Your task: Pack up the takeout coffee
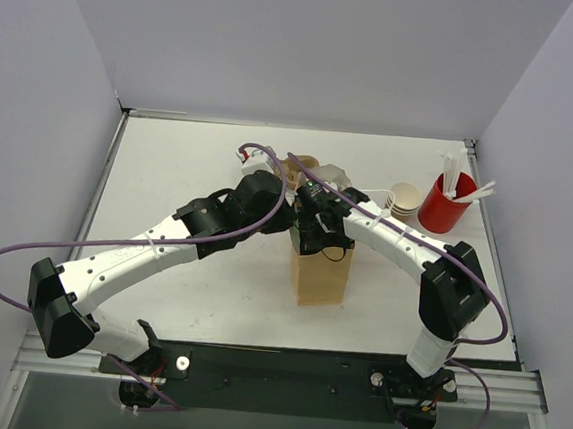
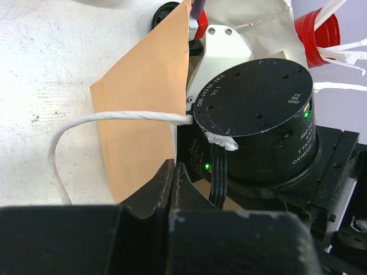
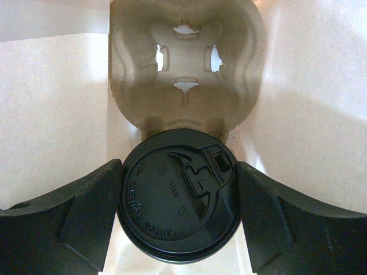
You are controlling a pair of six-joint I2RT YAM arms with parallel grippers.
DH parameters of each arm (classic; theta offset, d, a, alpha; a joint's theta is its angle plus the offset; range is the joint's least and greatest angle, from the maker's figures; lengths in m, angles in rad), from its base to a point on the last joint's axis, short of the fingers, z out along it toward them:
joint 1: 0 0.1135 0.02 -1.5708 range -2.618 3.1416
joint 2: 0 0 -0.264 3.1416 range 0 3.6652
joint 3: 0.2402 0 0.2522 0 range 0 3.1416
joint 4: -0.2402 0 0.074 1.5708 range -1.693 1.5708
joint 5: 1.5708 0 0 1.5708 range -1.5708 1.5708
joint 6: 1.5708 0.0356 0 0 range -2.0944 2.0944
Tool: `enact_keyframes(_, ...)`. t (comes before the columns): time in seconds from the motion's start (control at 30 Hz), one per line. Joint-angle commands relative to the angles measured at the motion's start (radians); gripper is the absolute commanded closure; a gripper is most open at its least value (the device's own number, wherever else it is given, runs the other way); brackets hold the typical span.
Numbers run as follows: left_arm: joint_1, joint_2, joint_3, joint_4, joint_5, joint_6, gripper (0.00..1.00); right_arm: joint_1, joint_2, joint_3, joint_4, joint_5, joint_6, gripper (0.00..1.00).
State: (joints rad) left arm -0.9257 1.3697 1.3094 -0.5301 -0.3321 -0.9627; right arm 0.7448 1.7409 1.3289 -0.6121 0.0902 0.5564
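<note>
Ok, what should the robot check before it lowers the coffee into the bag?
1. ok: right gripper hugs the takeout coffee on both sides.
2. ok: black lid is on the cup.
3. ok: left gripper is shut, seemingly on the paper bag edge.
4. ok: bag stands upright in the top view.
5. ok: cup tray lies at the bag's bottom.
6. cannot tell: coffee lined up over a tray pocket.

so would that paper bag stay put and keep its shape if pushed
Likely floppy: the paper bag has thin creased walls that would probably buckle under a push. Standing tall and narrow, it might also tip sideways.
</note>
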Motion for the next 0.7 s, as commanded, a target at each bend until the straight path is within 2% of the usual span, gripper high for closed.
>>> enact_keyframes(0.0,-0.004,0.011,0.031,-0.008,0.028,0.019,1.0,0.001,0.046,-0.059,-0.124,-0.053,0.027,0.62)
enact_keyframes(0.67,-0.004,0.012,0.045,-0.01,0.019,0.038,1.0,0.004,0.046,-0.027,-0.155,-0.044,0.022,0.59)
